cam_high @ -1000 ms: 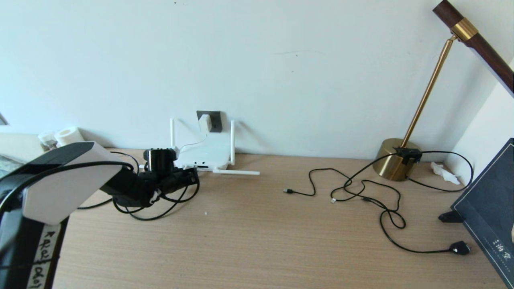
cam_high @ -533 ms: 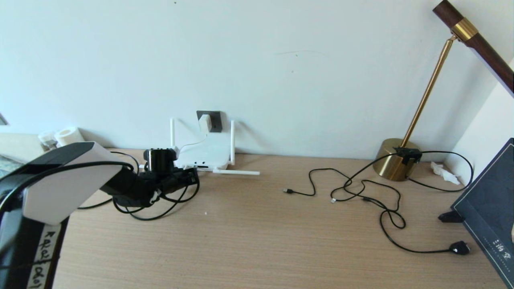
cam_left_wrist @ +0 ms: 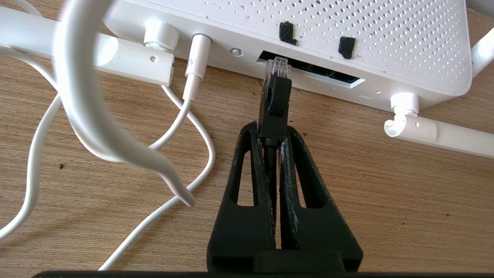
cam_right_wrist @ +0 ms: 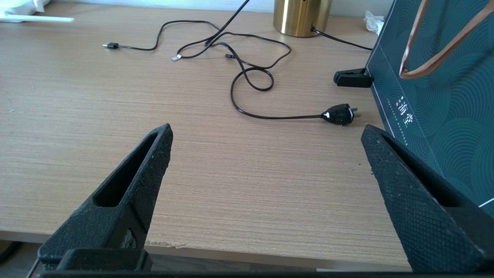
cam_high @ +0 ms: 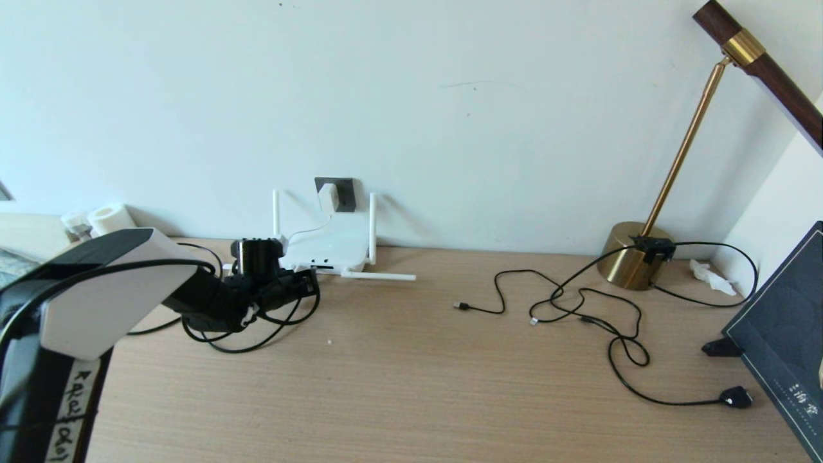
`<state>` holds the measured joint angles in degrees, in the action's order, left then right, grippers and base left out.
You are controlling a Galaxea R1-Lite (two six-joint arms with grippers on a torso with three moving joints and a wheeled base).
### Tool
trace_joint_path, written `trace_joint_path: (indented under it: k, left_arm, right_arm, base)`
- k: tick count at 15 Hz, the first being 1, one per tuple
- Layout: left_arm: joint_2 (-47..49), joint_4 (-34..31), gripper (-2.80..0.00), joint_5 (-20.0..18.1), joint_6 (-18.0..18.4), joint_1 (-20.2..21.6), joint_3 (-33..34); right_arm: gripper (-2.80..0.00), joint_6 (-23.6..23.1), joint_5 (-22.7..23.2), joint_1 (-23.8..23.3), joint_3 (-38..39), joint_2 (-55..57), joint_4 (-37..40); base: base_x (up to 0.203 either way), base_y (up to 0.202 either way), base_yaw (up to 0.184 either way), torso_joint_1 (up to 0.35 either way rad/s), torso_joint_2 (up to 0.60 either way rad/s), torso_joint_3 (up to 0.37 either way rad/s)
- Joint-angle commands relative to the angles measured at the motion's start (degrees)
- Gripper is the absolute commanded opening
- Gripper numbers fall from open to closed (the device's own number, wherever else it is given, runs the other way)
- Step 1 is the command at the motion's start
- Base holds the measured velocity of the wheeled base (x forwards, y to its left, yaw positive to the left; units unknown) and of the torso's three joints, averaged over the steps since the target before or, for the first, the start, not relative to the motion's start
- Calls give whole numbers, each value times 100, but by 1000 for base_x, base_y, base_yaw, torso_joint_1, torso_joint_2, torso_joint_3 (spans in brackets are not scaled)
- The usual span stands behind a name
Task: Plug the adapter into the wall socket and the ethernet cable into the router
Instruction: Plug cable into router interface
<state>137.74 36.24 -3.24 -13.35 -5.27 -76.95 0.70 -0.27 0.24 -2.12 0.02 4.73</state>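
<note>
The white adapter (cam_high: pixel 328 197) sits in the dark grey wall socket (cam_high: pixel 346 193), and its thin white cord runs down to the router (cam_high: pixel 331 247) on the desk below. My left gripper (cam_high: pixel 302 286) is shut on the ethernet cable (cam_high: pixel 257 341) just behind its black plug (cam_left_wrist: pixel 274 96). The plug's clear tip touches the edge of the router's dark slot (cam_left_wrist: pixel 324 73); whether it is inside I cannot tell. In the left wrist view the left gripper (cam_left_wrist: pixel 272 131) is below the slot. My right gripper (cam_right_wrist: pixel 266 131) hangs open over the desk's front edge, holding nothing.
White cords (cam_left_wrist: pixel 193 116) loop on the desk beside the router's folded antennas (cam_left_wrist: pixel 440 133). Thin black cables (cam_high: pixel 578 308) and a black two-pin plug (cam_high: pixel 736 397) lie at the right. A brass lamp base (cam_high: pixel 633 260) and a dark bag (cam_high: pixel 784 334) stand there too.
</note>
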Motion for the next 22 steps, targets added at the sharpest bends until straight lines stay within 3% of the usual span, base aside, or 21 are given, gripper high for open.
trace_joint_path:
  k: [1,22]
  left_arm:
    - [16,23,-280,-1,-10,-1,-13]
    - [25,6,-280,-1,-10,-9,-154]
  right_arm:
    - [0,0,-1,2,1,-2,2]
    - [0,0,0,2,1,-2,2]
  base:
    - [0,0,0,0,0,0]
    - [0,0,0,0,0,0]
